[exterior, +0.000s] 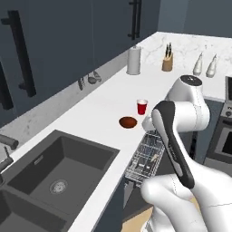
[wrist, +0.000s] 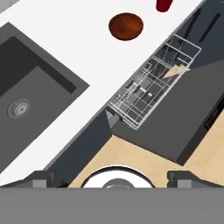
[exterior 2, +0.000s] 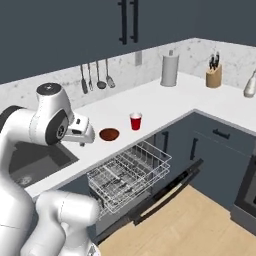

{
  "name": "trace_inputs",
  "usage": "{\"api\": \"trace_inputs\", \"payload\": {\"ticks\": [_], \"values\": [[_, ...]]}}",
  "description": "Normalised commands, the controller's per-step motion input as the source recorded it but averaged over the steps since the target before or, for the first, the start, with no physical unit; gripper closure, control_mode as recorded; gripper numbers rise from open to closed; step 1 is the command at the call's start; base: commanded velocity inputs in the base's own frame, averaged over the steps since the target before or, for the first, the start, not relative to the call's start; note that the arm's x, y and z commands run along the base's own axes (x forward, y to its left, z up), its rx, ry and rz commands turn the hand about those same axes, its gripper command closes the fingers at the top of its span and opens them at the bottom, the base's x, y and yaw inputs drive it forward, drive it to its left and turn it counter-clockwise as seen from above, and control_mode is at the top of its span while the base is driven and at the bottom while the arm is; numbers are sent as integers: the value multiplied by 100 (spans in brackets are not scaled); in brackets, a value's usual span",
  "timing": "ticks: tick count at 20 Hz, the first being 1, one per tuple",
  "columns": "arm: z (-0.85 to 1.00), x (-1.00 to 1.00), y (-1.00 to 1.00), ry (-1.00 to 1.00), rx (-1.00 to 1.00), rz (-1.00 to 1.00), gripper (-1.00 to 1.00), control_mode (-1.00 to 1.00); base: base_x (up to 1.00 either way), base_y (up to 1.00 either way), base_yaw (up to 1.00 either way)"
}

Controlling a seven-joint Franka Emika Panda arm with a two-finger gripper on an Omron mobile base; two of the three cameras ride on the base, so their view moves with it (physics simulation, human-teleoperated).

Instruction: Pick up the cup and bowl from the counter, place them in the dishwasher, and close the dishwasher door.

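Note:
The red cup [exterior: 142, 107] [exterior 2: 135, 121] stands upright on the white counter [exterior: 104, 102], and its base shows at the top of the hand view [wrist: 164, 4]. The dark reddish-brown bowl [exterior: 128, 122] [exterior 2: 109, 134] [wrist: 126, 26] lies just beside it, nearer the sink. My gripper [exterior 2: 82, 142] [wrist: 112, 177] hangs in front of the counter, short of the bowl, open with nothing between its fingers. The dishwasher door [exterior 2: 162, 196] [wrist: 175, 118] is folded down. The white wire rack [exterior: 145, 156] [exterior 2: 131, 171] [wrist: 151, 85] is pulled out over it.
A dark sink [exterior: 59, 174] [wrist: 26, 96] is set into the counter to the left. At the back stand a grey canister [exterior: 134, 60] [exterior 2: 170, 70], a knife block [exterior: 167, 61] [exterior 2: 214, 76] and bottles [exterior: 198, 65]. The steel oven [exterior: 224, 136] is on the right.

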Motion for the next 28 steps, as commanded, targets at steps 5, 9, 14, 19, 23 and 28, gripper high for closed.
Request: {"api": "trace_inputs", "payload": {"ticks": [5, 9, 14, 19, 23, 28], "values": [[0, 0, 0, 0, 0, 0, -100, 100, 6, -91, -1], [0, 0, 0, 0, 0, 0, -100, 100, 44, 42, -7], [0, 0, 0, 0, 0, 0, -100, 100, 18, 59, -8], [0, 0, 0, 0, 0, 0, -100, 100, 5, 36, -19], [0, 0, 0, 0, 0, 0, -100, 100, -7, 1, -41], [0, 0, 0, 0, 0, 0, -100, 100, 0, 30, -35]]}}
